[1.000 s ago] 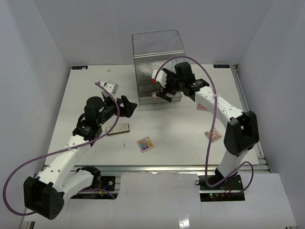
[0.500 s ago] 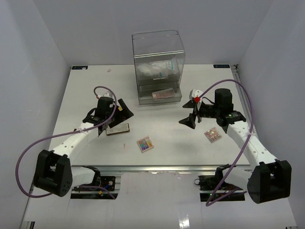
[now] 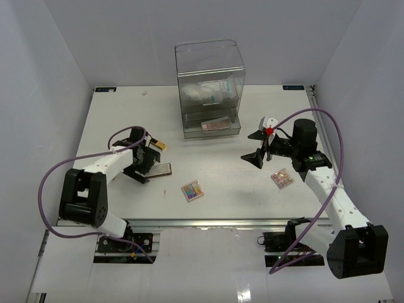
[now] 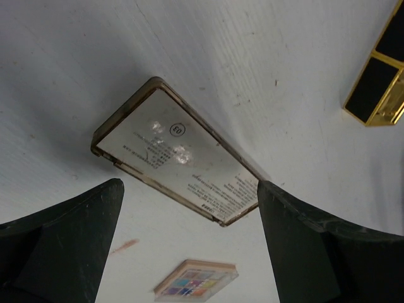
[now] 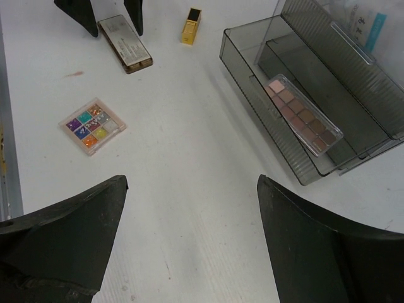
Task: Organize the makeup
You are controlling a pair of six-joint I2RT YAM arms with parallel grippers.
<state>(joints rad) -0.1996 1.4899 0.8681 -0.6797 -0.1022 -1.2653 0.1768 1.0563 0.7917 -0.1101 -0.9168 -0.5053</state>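
The tall clear drawer box [image 3: 209,82] stands unmoved at the upper centre of the table [image 3: 113,120]. Its bottom drawer [image 5: 243,53] is pulled out, with a long pink-toned palette [image 5: 304,123] lying inside and a white-blue packet [image 3: 218,88] on a shelf above. Since half a second ago the left arm has folded lower and leftward. The left gripper [image 3: 146,165] now hangs spread wide over the bronze compact [image 4: 177,151], left of centre, gripping nothing and hiding the compact's left end from above. The right gripper [image 3: 259,146] has drifted slightly up and right, also wide and empty. A gold lipstick [image 3: 161,146] lies just above the compact. One colourful palette [image 3: 192,190] sits below centre, and another palette [image 3: 282,178] sits beside the right forearm.
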